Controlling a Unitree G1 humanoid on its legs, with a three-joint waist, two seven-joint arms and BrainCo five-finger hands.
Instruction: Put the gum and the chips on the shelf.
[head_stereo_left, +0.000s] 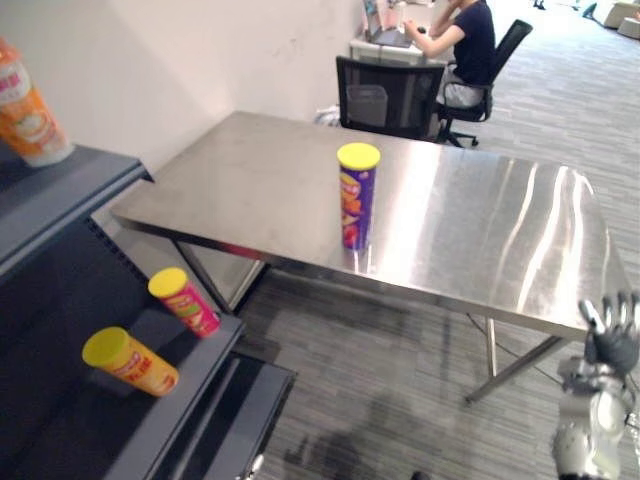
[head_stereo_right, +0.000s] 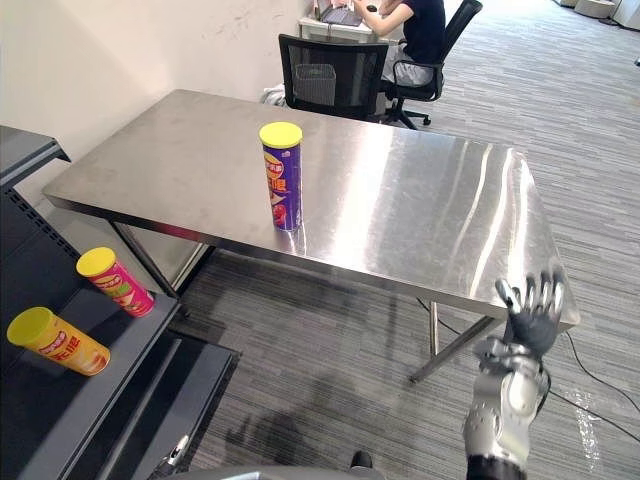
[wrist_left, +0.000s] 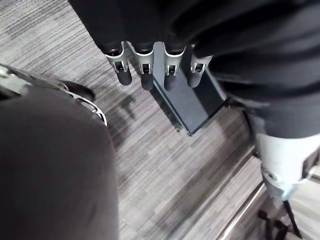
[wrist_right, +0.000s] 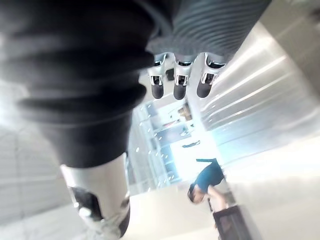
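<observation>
Starting nearest me, the right hand (head_stereo_right: 530, 322) is raised by the table's (head_stereo_left: 480, 230) near corner, fingers straight and spread, holding nothing. The left hand (wrist_left: 147, 75) hangs over the floor, fingers straight and empty. On the shelf (head_stereo_left: 70, 420) an orange can (head_stereo_left: 131, 361) and a pink can (head_stereo_left: 185, 301) stand upright. The purple chips can (head_stereo_left: 356, 197) stands upright near the table's front edge, well apart from both hands. I'd step closer, wrap it mid-body and keep it vertical. I cannot pick out the gum.

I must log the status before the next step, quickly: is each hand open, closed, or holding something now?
Left hand: open, holding nothing.
Right hand: open, holding nothing.
</observation>
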